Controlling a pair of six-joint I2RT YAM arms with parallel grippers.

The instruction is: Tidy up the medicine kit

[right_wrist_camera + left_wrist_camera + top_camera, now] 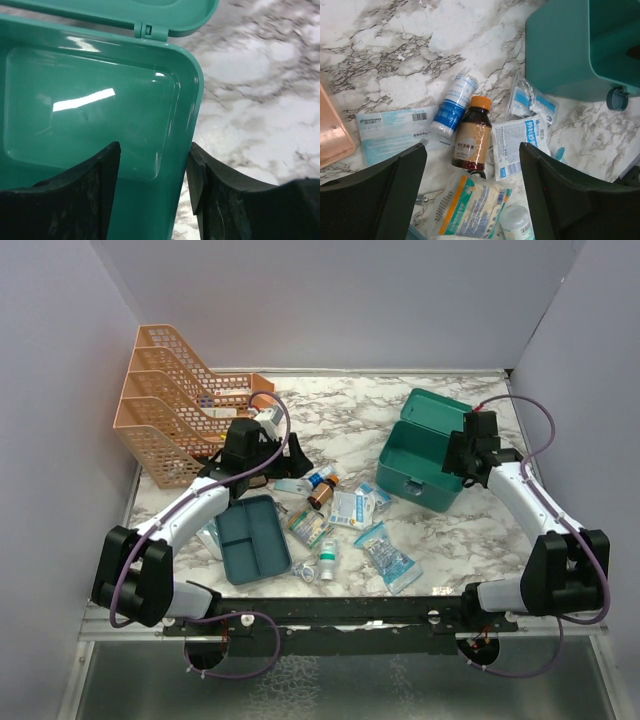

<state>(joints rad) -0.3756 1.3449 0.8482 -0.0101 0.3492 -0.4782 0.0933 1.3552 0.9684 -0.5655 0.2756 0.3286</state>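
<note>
A teal medicine kit (420,468) on a white worktop (340,410) veined in grey marble, with an orange mesh file rack (165,405) and a darker teal divided tray (255,540). Among the supplies: an amber bottle (472,140) capped in orange, and a blue-and-white bottle (454,106).

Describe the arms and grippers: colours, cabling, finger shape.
Both arms match: white link shells, as on the left arm and right arm, with chunky black joint housings. A purple cable loops loosely outside each arm. The left gripper and right gripper have broad, matte black fingers tapering to blunt tips. No markings legible.
</note>
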